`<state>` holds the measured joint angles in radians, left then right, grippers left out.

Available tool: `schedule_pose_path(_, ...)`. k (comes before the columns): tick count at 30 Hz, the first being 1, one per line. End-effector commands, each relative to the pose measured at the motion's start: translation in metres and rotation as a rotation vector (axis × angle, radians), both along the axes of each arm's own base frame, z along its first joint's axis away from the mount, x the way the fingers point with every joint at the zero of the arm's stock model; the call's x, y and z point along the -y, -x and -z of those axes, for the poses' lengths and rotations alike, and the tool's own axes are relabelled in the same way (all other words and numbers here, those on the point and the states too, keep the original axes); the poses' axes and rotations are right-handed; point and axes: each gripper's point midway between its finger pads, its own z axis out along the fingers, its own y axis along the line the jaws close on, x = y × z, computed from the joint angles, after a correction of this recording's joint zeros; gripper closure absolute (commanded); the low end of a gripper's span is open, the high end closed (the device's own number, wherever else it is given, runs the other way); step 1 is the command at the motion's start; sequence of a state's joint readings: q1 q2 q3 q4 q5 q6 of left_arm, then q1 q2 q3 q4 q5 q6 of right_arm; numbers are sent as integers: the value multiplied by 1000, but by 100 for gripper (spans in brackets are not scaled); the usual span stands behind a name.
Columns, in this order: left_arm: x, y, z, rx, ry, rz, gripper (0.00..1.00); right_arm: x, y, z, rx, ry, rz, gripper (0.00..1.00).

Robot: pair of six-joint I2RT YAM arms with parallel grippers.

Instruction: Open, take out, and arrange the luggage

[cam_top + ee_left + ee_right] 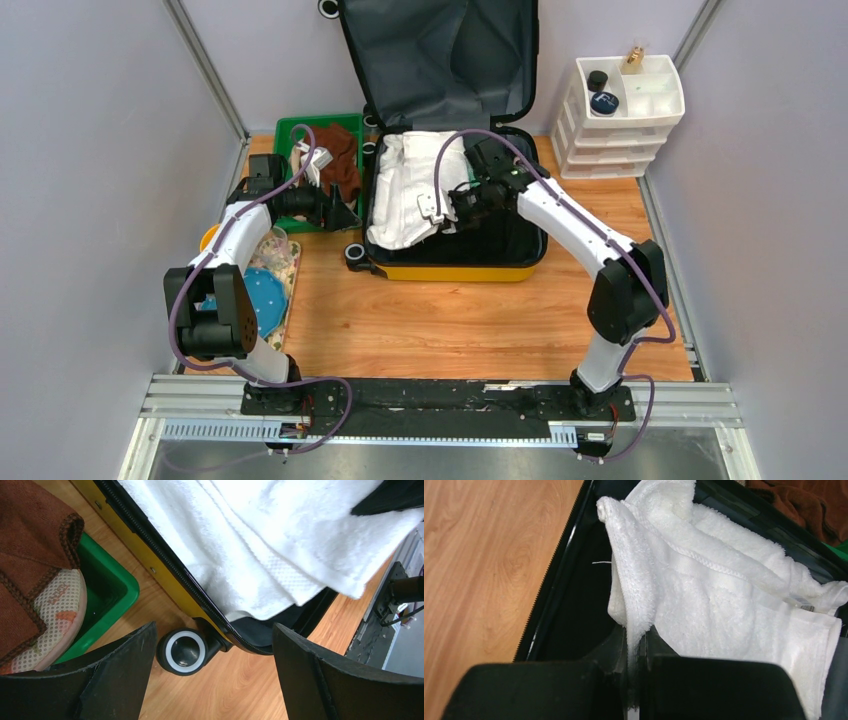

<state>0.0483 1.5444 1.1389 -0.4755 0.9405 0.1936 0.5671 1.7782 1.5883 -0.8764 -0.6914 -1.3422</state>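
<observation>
Right gripper (636,642) pinches a thin fold of white towel (724,610) inside the luggage (455,271); it may slip when lifted. Left gripper (212,630) gapes empty.

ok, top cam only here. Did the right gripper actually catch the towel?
Observer: Yes. The right wrist view shows the right gripper shut on a fold of the white towel.
Operator: And the left one?
Observer: The left gripper is open and empty, pointed at a suitcase wheel.
Operator: Anything in the green tray besides the brown cloth?
Observer: A beige dotted item, maybe a sole, pokes out from under the cloth.
</observation>
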Motion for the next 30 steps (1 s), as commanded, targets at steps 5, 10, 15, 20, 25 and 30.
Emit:
schedule_pose_path(5, 1, -6, -18, 81, -1, 23, 8, -7, -21, -69, -155, -186, 145, 100)
schedule_pose_path(10, 0, -10, -18, 79, -4, 17, 8, -6, -87, -103, -186, -289, 290, 100)
schedule_pose_path(15, 0, -11, -15, 74, -6, 8, 8, -4, -157, -114, -133, -373, 418, 100)
schedule_pose_path(20, -1, -12, -11, 64, -11, 2, 8, 4, -223, -103, -10, -439, 597, 100)
schedule_pose_path(25, -2, -12, -9, 56, -15, -4, 8, 22, -284, -82, 87, -489, 840, 100)
schedule_pose_path(30, -6, -10, -5, 46, -19, -20, 8, 31, -315, -73, 156, -549, 936, 96)
